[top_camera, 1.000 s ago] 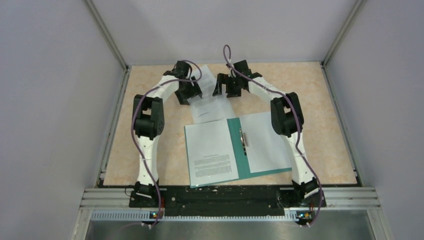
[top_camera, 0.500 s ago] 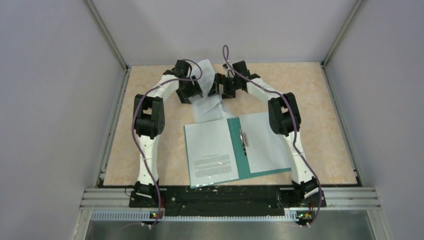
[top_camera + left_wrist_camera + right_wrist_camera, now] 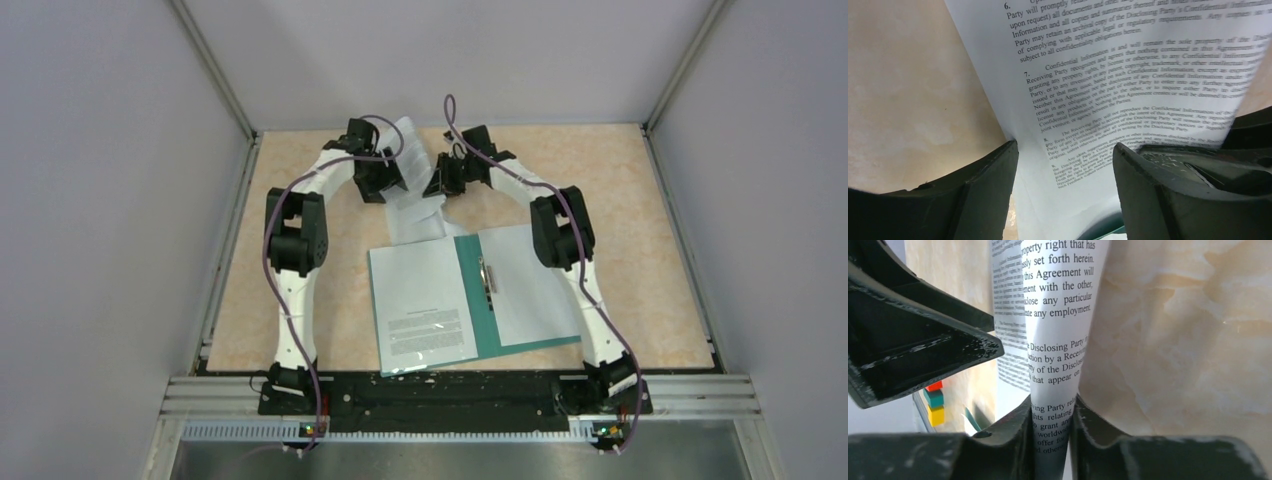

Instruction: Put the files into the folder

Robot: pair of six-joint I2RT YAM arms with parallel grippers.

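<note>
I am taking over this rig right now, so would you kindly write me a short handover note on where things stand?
Left tool: open, its fingers either side of a printed sheet, not gripping it.
Right tool: shut on that sheet's edge, holding it raised at the far middle of the table.
Folder: open near the arms, with a left-hand sheet and a right-hand sheet lying on it.
Done: those two are placed.
Left: bring the raised sheet into the folder. Another sheet seems to lie beneath it, so check.
</note>
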